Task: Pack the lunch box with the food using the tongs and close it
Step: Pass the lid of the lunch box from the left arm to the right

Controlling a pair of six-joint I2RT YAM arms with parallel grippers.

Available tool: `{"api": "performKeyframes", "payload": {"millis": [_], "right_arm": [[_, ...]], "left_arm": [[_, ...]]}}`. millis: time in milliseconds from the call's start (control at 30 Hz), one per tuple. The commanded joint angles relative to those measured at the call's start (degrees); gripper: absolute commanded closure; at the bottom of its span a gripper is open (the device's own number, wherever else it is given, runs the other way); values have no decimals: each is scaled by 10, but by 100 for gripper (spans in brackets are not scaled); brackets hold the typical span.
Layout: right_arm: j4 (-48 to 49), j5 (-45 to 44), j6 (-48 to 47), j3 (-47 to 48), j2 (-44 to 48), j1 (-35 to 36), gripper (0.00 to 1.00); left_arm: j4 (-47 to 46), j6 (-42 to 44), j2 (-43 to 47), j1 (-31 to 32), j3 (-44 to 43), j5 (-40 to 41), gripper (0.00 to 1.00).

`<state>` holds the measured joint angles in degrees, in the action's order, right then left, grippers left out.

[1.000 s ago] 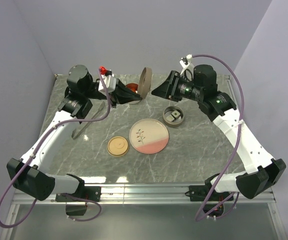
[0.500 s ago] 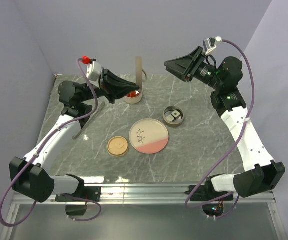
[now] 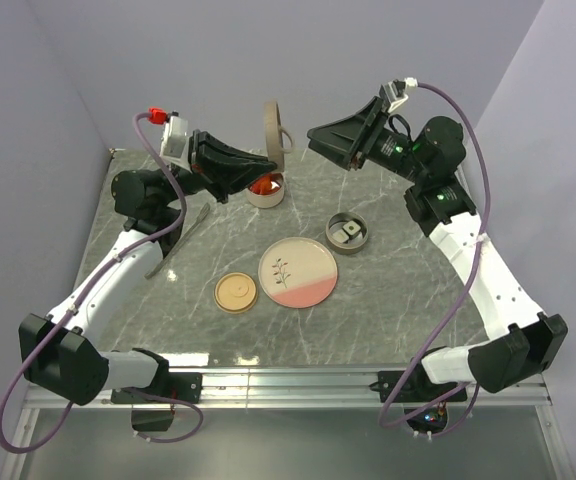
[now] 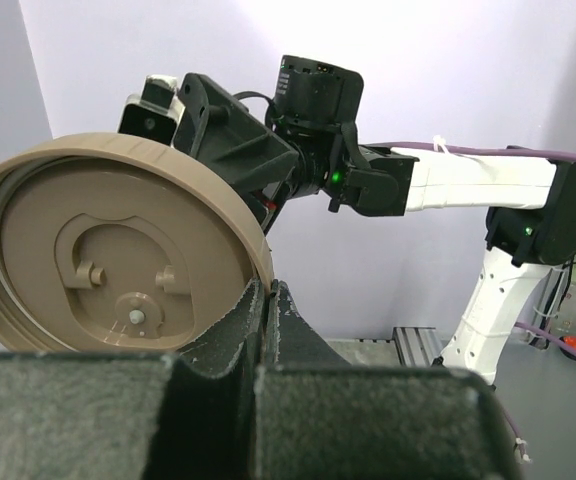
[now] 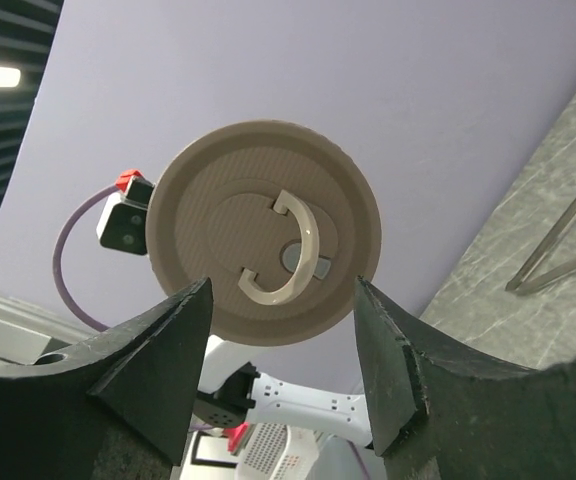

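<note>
Marble-grey tabletop (image 3: 398,300) sits in a lavender-walled corner. The left claw (image 3: 266,163) is pressed together on the lower rim of the tan lid (image 3: 273,125), holding it upright on edge. The right claw (image 3: 313,135) faces the lid's handle side with its fingers spread, a gap between them and the lid. The tongs (image 3: 190,228) lie flat on the table behind the left claw, beside its arm. The plate (image 3: 313,262) and 1 small tan disc (image 3: 236,292) lie nearer the bases than both claws. Just under the left claw's tip stands the round lunch box (image 3: 268,200) with red food (image 3: 261,184) inside. Below the right claw, 1 round tin (image 3: 330,228) holds white-and-black sushi.
</note>
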<state>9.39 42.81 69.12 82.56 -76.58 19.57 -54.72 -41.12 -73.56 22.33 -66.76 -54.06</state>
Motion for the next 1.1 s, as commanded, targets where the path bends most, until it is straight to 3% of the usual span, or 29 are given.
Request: {"api": "performKeyframes", "payload": {"millis": [0, 400, 1067], "right_arm": [[20, -7, 14, -2, -3, 14, 35], [30, -13, 36, -1, -15, 46, 38], [20, -26, 35, 5, -23, 49, 52]], "left_arm": [[-40, -10, 4, 6, -9, 11, 100], [-39, -6, -12, 16, -21, 3, 100], [-36, 5, -21, 34, -26, -15, 100]]}}
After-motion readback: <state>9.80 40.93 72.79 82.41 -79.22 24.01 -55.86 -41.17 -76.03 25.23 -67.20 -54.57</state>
